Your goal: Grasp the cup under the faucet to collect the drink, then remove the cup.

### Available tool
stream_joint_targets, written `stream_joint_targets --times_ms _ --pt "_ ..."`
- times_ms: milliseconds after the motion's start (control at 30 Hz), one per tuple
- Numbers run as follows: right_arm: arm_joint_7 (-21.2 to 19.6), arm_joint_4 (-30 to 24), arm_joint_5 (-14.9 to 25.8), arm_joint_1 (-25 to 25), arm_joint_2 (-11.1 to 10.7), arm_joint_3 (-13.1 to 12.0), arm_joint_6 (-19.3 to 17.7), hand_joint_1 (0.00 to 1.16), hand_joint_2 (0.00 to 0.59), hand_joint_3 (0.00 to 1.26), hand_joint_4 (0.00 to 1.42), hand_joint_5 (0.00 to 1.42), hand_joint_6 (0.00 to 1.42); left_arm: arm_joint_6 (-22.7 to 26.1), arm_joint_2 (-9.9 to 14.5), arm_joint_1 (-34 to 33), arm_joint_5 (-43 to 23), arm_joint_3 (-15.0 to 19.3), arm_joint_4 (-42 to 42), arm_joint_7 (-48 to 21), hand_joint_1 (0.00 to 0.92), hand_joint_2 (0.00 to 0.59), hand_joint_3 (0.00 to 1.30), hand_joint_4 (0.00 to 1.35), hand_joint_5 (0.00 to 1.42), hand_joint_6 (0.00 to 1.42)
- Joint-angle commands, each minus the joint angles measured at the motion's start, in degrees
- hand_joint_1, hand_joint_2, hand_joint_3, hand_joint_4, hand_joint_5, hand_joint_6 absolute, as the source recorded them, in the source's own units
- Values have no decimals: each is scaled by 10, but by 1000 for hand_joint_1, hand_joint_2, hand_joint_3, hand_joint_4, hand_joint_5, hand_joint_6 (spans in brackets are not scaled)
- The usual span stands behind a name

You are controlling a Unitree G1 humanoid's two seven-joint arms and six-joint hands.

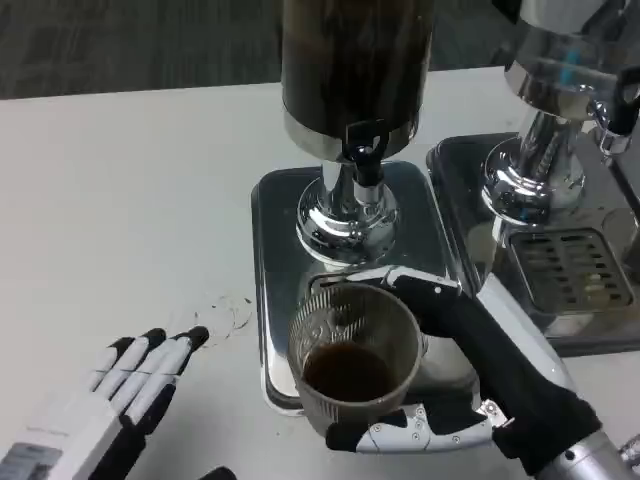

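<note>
Currently on the removal step: right hand (470, 385) wraps the cup (355, 355), part-filled with dark drink, above the dispenser tray (275, 215) front edge, forward of the faucet (365, 150); left hand (135, 380) rests flat, fingers extended, empty; next, draw it clear level.

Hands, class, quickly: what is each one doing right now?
Left hand: open, fingers apart, holding nothing, low over the white table.
Right hand: holding the cup, which has dark drink in it.

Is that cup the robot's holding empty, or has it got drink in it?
Partly filled: dark liquid sits low inside the clear cup, gripped by the right hand.
</note>
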Motion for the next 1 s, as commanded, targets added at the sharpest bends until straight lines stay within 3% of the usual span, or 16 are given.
stream_joint_targets --times_ms 33,1000 --pt "2 -24 16 -3 1 -2 -6 1025 112 609 716 748 873 -4 4 2 4 5 -2 5 0 159 0 0 0 0" --pt "11 -21 15 -5 10 3 -2 1034 121 610 726 752 874 -13 -1 -3 -14 -5 19 -5 0 157 0 0 0 0"
